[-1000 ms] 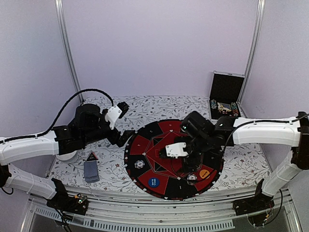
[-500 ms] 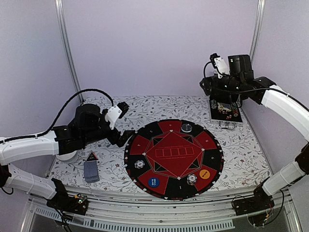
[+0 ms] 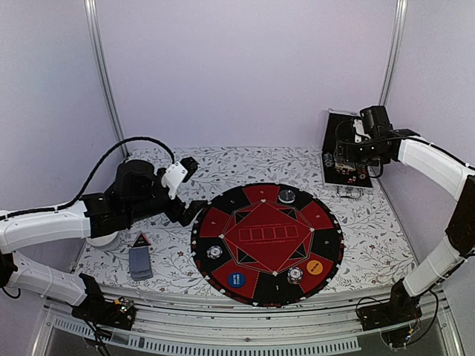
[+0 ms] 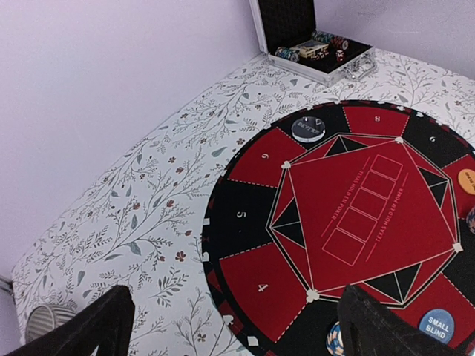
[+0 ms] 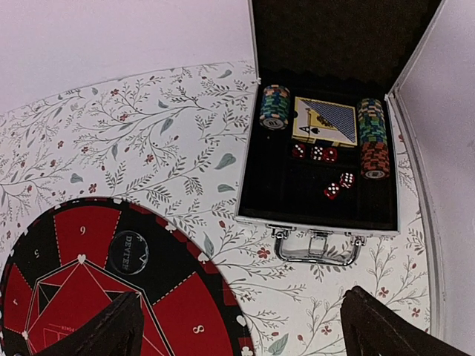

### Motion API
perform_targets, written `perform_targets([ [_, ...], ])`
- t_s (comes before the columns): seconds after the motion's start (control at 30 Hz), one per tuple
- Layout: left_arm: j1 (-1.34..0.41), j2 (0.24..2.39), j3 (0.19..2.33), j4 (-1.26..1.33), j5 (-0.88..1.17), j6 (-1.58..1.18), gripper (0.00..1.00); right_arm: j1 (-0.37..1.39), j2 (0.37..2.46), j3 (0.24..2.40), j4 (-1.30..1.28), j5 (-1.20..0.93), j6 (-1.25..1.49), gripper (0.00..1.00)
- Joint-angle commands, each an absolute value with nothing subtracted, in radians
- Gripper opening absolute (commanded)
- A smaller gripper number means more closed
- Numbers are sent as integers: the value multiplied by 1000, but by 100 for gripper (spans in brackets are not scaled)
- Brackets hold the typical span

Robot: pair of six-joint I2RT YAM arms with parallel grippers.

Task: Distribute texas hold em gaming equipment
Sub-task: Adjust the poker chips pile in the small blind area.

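The round red and black poker mat (image 3: pixel 267 241) lies mid-table. On it are a blue marker disc (image 3: pixel 236 279), an orange marker disc (image 3: pixel 315 267), two striped chips (image 3: pixel 215 252) (image 3: pixel 295 274) and a clear dealer button (image 3: pixel 286 196). A grey-blue card stack (image 3: pixel 139 261) lies left of the mat. My left gripper (image 4: pixel 237 330) is open and empty over the mat's left edge. My right gripper (image 5: pixel 241 334) is open and empty, hovering in front of the open case (image 5: pixel 326 185). The case holds chip stacks (image 5: pixel 274 106) (image 5: pixel 373 141), a card deck (image 5: pixel 324 120) and red dice (image 5: pixel 324 153).
The black silver-edged case (image 3: pixel 346 152) stands open at the back right by the wall. A ribbed grey cup (image 4: pixel 46 322) sits at the far left under my left arm. A small dark triangular item (image 3: pixel 141 239) lies just behind the card stack.
My right arm has left the mat near the orange disc, swung up to the back right, and now sits lower by the open case. The left arm has not moved.
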State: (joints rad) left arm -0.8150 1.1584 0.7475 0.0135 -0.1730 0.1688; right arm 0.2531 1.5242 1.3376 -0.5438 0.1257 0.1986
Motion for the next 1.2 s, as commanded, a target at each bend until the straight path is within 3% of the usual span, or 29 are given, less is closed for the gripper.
perform_targets([
  [0.0, -811, 1165, 732, 16, -185, 179, 98, 220, 1528, 1316, -551, 122, 221, 94],
  [1.17, -742, 1099, 721, 40, -250, 168, 98, 132, 1527, 1240, -407, 182, 328, 92],
])
